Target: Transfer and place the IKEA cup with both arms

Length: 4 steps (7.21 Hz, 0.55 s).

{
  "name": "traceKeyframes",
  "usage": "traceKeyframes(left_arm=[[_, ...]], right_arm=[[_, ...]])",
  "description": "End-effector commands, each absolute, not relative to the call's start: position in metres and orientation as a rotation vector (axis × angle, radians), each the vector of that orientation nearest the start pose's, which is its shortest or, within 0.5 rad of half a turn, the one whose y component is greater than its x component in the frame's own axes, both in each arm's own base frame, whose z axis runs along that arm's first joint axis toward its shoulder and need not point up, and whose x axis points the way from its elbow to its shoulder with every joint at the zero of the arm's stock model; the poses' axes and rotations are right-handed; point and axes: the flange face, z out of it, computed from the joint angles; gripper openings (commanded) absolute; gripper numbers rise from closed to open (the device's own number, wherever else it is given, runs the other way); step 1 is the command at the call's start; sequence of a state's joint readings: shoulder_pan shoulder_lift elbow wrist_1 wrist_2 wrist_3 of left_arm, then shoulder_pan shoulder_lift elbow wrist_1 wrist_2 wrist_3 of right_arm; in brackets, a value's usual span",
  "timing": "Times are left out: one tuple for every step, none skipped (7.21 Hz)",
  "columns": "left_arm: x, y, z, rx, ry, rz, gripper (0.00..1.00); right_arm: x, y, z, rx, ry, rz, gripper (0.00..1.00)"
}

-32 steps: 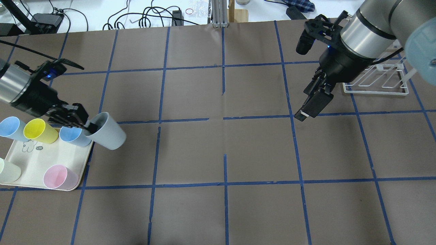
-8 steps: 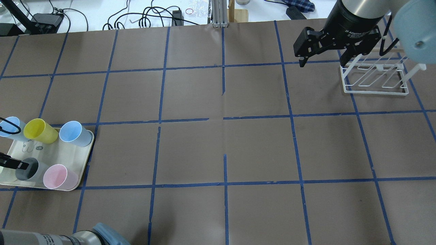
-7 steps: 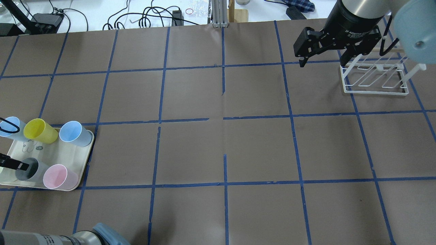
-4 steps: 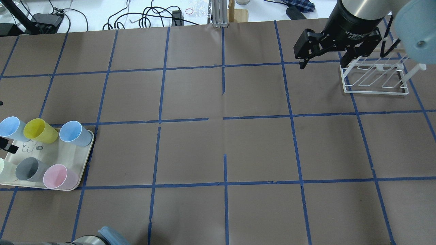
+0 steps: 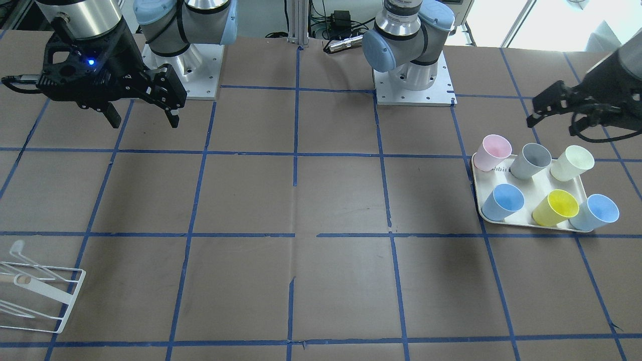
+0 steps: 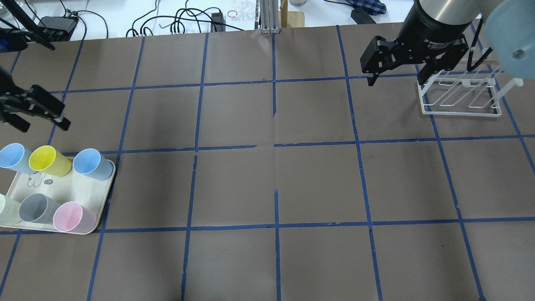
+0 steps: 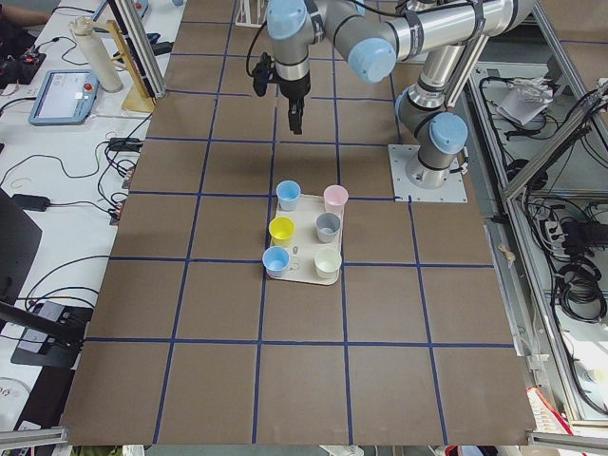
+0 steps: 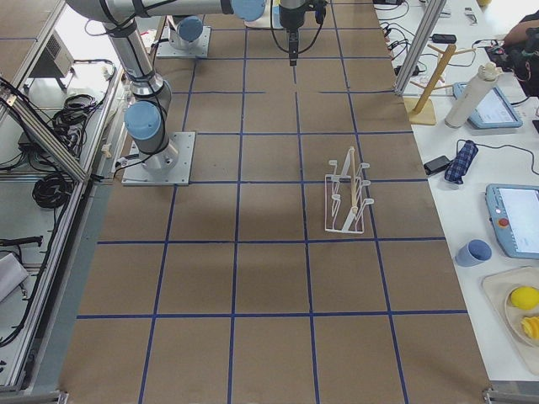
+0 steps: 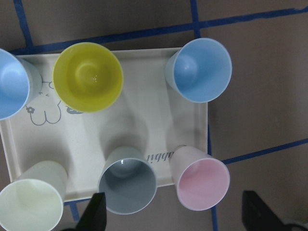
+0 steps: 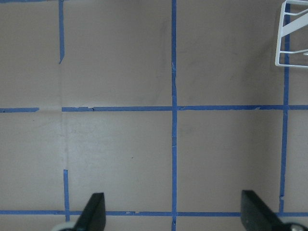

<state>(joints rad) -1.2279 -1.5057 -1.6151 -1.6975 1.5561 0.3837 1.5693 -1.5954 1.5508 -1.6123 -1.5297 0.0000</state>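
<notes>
The pale grey IKEA cup [image 6: 35, 207] stands upright on the cream tray [image 6: 62, 188], between a pink cup and a pale green cup; it also shows in the front view [image 5: 533, 159] and the left wrist view [image 9: 127, 180]. My left gripper [image 6: 42, 123] is open and empty, raised above the table beyond the tray's far edge; it also shows in the front view [image 5: 551, 123]. My right gripper [image 6: 396, 79] is open and empty, high over the table beside the white rack; it also shows in the front view [image 5: 144, 120].
The tray also holds two light blue cups [image 6: 90, 163], a yellow cup [image 6: 46, 159], a pink cup [image 6: 71, 216] and a pale green cup [image 5: 572, 163]. A white wire rack [image 6: 459, 98] stands at the far right. Brown paper with a blue tape grid covers the table.
My left gripper carried the grey cup to the tray, set it down between the pink and pale green cups, let go and pulled up and away. The right gripper drew back beside the rack.
</notes>
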Motion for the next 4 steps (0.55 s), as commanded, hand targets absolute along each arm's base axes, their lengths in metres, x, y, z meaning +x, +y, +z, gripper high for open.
traceKeyframes(left_arm=[[-0.119, -0.452, 0.495, -0.008, 3.112, 0.094, 1.00], [-0.140, -0.454, 0.493, -0.040, 3.118, 0.028, 1.00], [-0.141, -0.452, 0.488, -0.002, 3.116, 0.030, 1.00], [-0.131, -0.459, 0.488, 0.137, 3.115, -0.057, 1.00]], right_arm=[[0.137, -0.489, 0.514, 0.000, 3.099, -0.133, 1.00], [0.137, -0.489, 0.514, 0.000, 3.099, -0.133, 1.00], [0.137, -0.489, 0.514, 0.000, 3.099, -0.133, 1.00], [0.137, -0.489, 0.515, 0.000, 3.099, -0.136, 1.00]])
